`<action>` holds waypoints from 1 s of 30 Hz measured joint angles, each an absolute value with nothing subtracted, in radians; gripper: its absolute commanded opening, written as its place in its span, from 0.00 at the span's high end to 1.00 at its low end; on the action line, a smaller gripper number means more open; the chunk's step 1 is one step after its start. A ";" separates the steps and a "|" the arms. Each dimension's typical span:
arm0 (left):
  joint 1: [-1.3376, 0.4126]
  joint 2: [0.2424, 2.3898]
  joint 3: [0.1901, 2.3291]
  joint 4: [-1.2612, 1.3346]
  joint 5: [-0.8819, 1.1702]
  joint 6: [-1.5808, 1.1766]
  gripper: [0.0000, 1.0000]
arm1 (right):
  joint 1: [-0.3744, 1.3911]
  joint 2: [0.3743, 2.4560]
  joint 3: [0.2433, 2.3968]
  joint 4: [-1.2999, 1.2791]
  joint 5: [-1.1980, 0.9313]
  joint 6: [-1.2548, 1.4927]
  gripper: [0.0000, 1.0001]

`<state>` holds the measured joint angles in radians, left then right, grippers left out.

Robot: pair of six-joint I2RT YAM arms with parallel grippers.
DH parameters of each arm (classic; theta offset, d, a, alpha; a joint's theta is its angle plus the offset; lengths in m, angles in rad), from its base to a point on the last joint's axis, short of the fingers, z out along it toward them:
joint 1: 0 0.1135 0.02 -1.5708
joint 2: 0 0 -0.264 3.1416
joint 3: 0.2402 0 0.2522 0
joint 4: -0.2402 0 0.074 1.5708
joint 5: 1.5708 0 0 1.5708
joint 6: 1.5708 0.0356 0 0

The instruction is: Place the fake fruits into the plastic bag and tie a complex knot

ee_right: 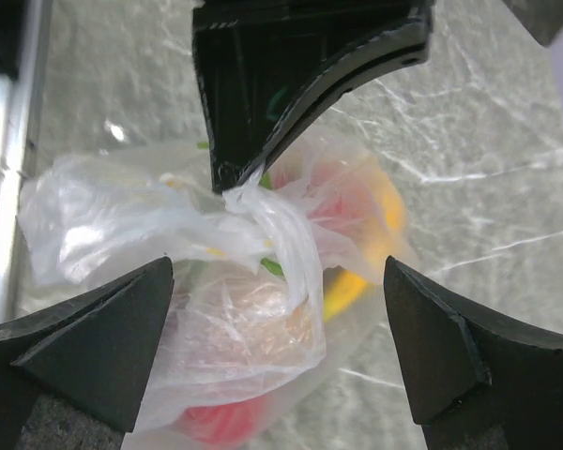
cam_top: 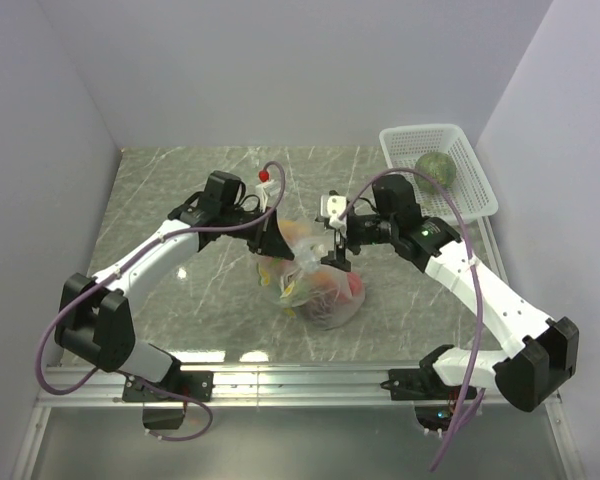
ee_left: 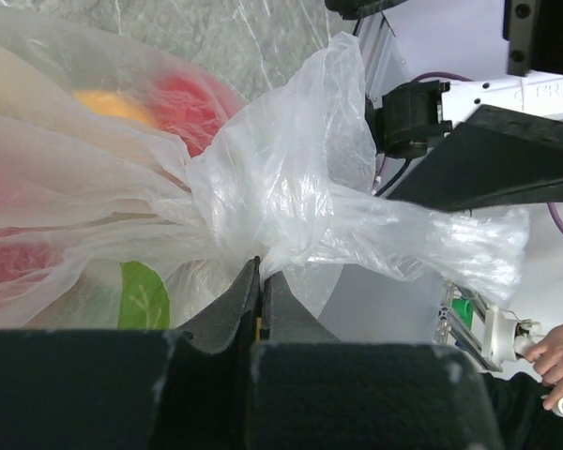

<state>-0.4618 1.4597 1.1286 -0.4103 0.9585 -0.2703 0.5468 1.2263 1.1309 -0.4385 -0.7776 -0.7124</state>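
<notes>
The left gripper [ee_left: 260, 270], jaws shut, is pinching the neck of the bag [ee_left: 281, 187], well left of the basket [cam_top: 477, 168], while the right gripper [ee_right: 278, 269] is hovering open, so slick film is risking slipping free.

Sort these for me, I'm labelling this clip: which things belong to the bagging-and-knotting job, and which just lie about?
Job: plastic bag, neck pinched in the left gripper; red fruit and yellow fruit inside it; right gripper, open, facing the bag.

Lying about: white basket and the green melon in it.
</notes>
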 measured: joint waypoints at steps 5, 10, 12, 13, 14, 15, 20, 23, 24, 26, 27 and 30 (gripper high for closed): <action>-0.456 1.468 1.129 -0.411 0.973 -0.275 1.00 | 0.551 1.212 1.095 -0.443 -0.752 -0.884 0.00; -0.456 1.469 1.129 -0.410 0.981 -0.276 1.00 | 0.578 1.210 1.078 -0.430 -0.720 -0.968 0.00; -0.456 1.469 1.129 -0.410 0.982 -0.276 1.00 | 0.599 1.211 1.079 -0.425 -0.717 -0.979 0.00; -0.456 1.469 1.129 -0.410 0.982 -0.276 1.00 | 0.612 1.211 1.079 -0.421 -0.717 -0.983 0.00; -0.456 1.469 1.129 -0.410 0.983 -0.276 1.00 | 0.624 1.213 1.081 -0.420 -0.717 -0.986 0.00; -0.456 1.469 1.129 -0.410 0.983 -0.278 1.00 | 0.635 1.216 1.085 -0.420 -0.717 -0.991 0.00; -0.456 1.472 1.131 -0.410 0.990 -0.283 1.00 | 0.673 1.234 1.098 -0.429 -0.713 -1.036 0.00; -0.456 1.475 1.134 -0.409 0.994 -0.284 1.00 | 0.688 1.245 1.099 -0.440 -0.700 -1.055 0.00; -0.456 1.475 1.135 -0.409 0.995 -0.286 1.00 | 0.691 1.248 1.099 -0.442 -0.697 -1.058 0.00; -0.456 1.475 1.135 -0.408 0.996 -0.294 1.00 | 0.696 1.253 1.099 -0.442 -0.692 -1.059 0.00; -0.455 1.475 1.135 -0.408 0.997 -0.300 1.00 | 0.699 1.254 1.099 -0.443 -0.690 -1.059 0.00; -0.453 1.475 1.135 -0.402 0.997 -0.315 1.00 | 0.715 1.254 1.099 -0.435 -0.688 -1.039 0.00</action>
